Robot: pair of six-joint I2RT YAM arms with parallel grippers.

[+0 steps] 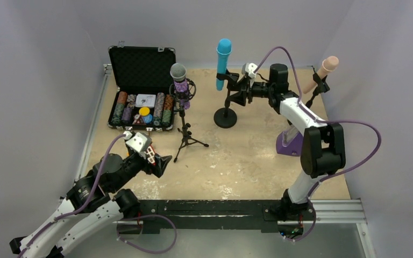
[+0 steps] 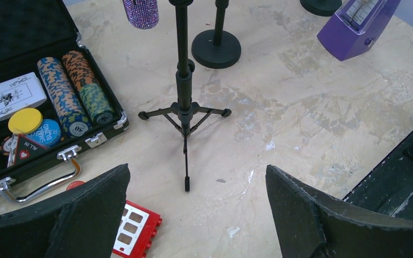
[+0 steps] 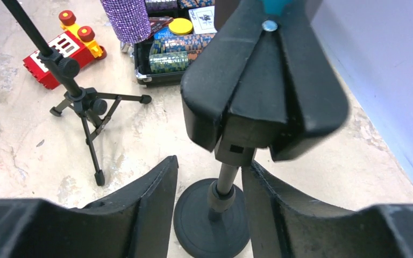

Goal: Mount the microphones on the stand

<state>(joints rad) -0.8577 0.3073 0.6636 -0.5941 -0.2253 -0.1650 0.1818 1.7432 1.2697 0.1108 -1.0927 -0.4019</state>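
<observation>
Your right gripper straddles the round-base stand pole, jaws apart; left gripper gapes empty. Open case holds poker chips, cards. Blue microphone and purple microphone sit clipped upright, heads up; pink microphone leans right.

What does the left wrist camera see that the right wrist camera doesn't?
Only the left wrist view shows the purple wedge-shaped box and the silver handle of the poker case. Only the right wrist view shows the black clip on top of the round-base stand, with a bit of the blue microphone poking out above it. Both show the tripod stand, the round-base stand, the bottom of the glittery purple microphone, the yellow chip and the red toy.
</observation>
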